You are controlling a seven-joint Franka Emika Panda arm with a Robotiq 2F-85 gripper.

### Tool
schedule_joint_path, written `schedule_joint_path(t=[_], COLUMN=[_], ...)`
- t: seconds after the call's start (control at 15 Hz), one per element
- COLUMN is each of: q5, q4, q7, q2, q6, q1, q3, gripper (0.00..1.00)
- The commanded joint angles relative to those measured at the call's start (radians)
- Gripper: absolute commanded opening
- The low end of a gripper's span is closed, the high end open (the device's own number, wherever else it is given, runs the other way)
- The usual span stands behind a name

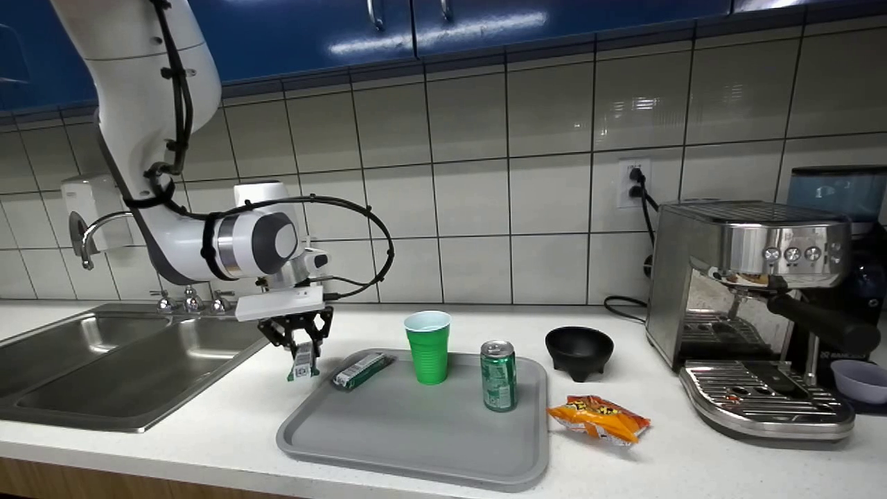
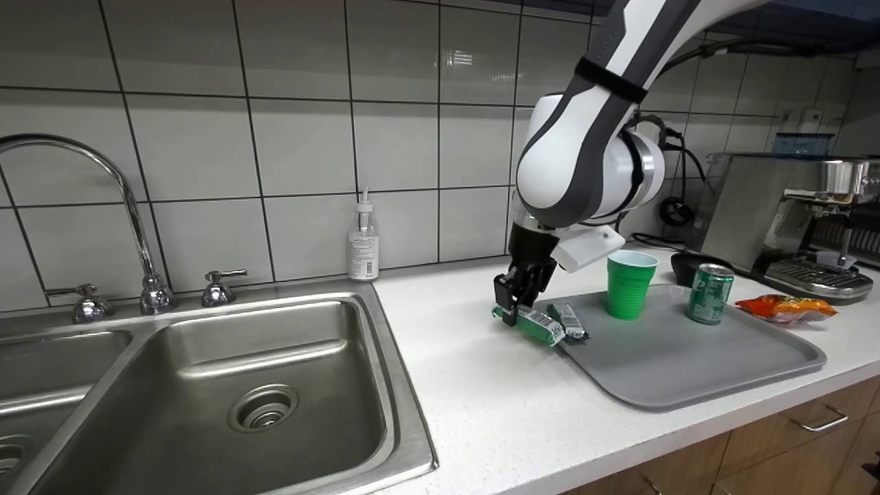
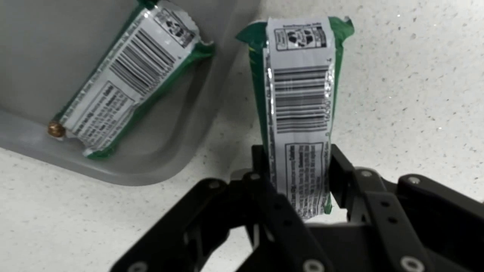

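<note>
One wrapped bar [image 3: 302, 102] clasped in the tool [image 3: 297, 160], over the surface [image 2: 457, 385] beside the tray [image 1: 416, 440]; apparently a carrying step. Next, likely: keep hold, clear the tray rim [image 3: 162, 169].

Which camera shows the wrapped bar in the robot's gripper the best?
The wrist view: the wrapped bar looks biggest there, its barcode is clear, and you see the gripper pinching both sides. Both exterior views show it much smaller, with print too tiny to read. In an exterior view, a finger crosses in front of it.

green wrapped bar [image 3: 300, 105] | barcode up | gripped between fingers [image 3: 341, 175] | beside tray [image 3: 45, 64]
</note>
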Motion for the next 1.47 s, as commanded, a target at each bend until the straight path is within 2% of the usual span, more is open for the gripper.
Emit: schedule_joint_path(t=[0.0,0.4,0.93,1.4], q5=[-0.024,-0.034,-0.069,-0.064], q4=[-0.053,-0.085,-0.133,-0.158], q7=[0.078,0.179,0.346,0.454], q2=[-0.055,-0.072,-0.077,-0.048], q6=[0.024,0.04,0.037,0.046], q1=[0.022,0.05,0.124,0.152], q3=[-0.059,-0.159,-0.307,-0.376], gripper=[0.16,0.16,0.16,0.16])
